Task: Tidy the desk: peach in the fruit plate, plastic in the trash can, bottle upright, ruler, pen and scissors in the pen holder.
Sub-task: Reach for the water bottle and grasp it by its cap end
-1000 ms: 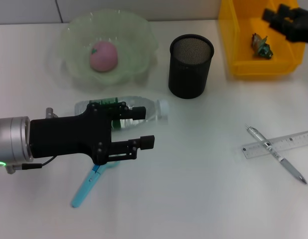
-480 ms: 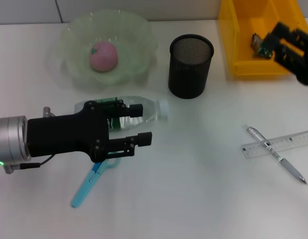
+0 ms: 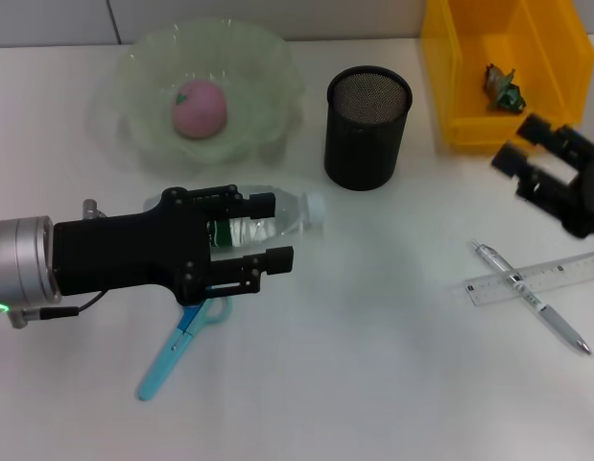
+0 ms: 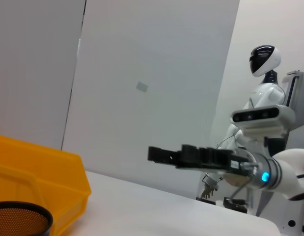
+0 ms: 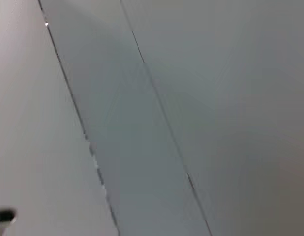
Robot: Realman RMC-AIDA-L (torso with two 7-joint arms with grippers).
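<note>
Peach sits in the plate, plastic in the bin. Left tool, spread, hovers above the lying bottle. Right tool is spread too; ruler, pen and scissors remain.

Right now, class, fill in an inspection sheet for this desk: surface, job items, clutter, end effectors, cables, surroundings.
Surface: plain white desk, flat.
Job items: pink round peach in the pale green scalloped fruit plate; crumpled plastic in the yellow trash can; clear bottle lying on its side; black mesh pen holder upright; silver pen lying across the clear ruler; light blue scissors flat on the desk.
Clutter: nothing seen.
End effectors: left end effector open, fingers in the air above the bottle; right end effector open, in front of the trash can.
Cables: thin black cable under the left wrist.
Surroundings: white humanoid robot beyond the desk.
</note>
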